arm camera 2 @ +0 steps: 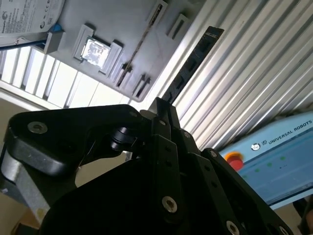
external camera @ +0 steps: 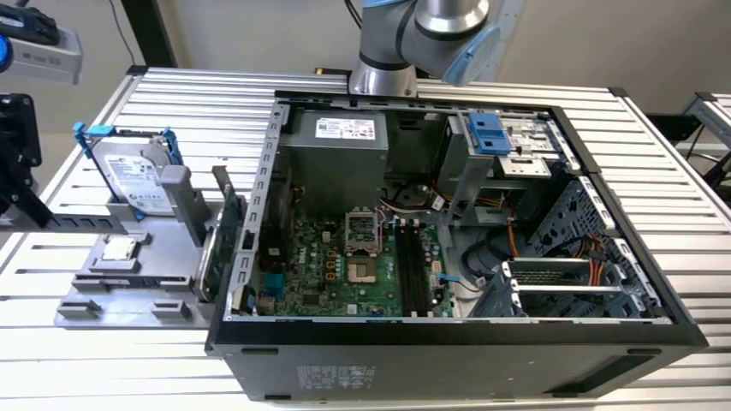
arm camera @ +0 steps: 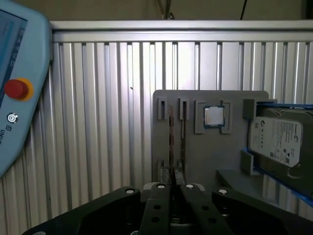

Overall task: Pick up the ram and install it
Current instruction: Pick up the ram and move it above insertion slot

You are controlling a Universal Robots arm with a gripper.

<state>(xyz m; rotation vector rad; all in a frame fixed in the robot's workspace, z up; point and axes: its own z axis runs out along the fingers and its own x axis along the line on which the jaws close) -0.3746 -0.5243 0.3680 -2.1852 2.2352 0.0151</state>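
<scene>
Ram: a long, thin, dark circuit-board stick [arm camera 2: 193,61], seen edge-on in the first wrist view and showing its chip-bearing face in the second. It juts straight out from the fingertips.
Where it is: in the claw. Its free end shows against the ribbed aluminium table [arm camera: 98,98], so it looks clear of its holder slot, though I cannot be sure.
Claw: the black two-finger gripper [arm camera 2: 161,105] is pinched closed on the stick's flat faces at its near end [arm camera: 171,188]. How much of the board sits between the pads is hidden.
Handling, as I judge it: light, stiff and thin, so it is easy to twist or crack. The chips and contact edge are delicate, and smooth faces may slip if tilted.
Where to hold: bare board margins and short ends, squarely, keeping off the contact edge.
Holder: a flat grey slotted fixture plate [arm camera: 210,161] lies behind the stick. It carries a small silver square processor chip [arm camera: 214,116] and a silver hard drive in a blue frame [arm camera: 279,139].
Beside the holder: a green expansion card standing on edge [external camera: 228,223].
Destination: long black memory slots [external camera: 417,265] on the green motherboard [external camera: 331,257], inside the open black tower case [external camera: 457,334], well apart from the holder.
Edge of scene: a pale blue pendant with a red button [arm camera: 17,88].
</scene>
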